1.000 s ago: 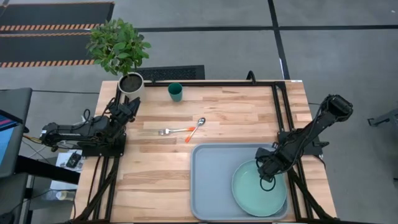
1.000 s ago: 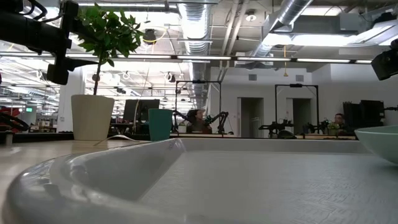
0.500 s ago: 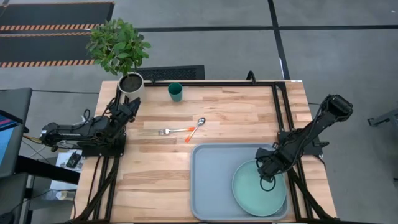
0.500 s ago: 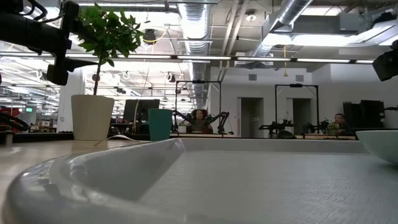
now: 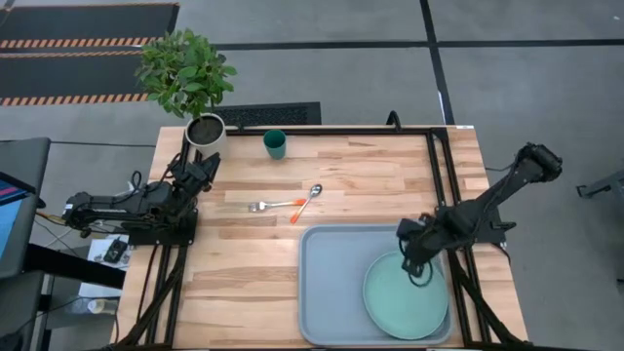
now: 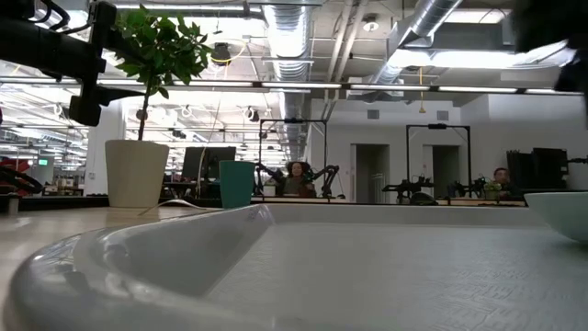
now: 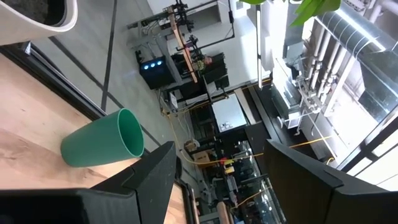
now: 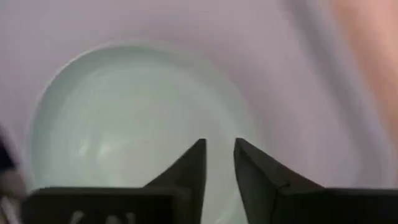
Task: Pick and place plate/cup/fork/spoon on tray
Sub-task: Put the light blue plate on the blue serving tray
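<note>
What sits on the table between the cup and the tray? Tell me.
In the high view, the spoon and fork lie on bare wood between the cup and the tray.

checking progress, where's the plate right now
In the high view the plate lies inside the tray, at its right end, just below the right tool.

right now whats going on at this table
The mint-green plate lies in the tray. The right gripper hangs just above the plate's far rim, holding nothing, its fingers nearly together. The cup, fork and spoon are still out on the table. The left gripper waits near the plant pot.
</note>
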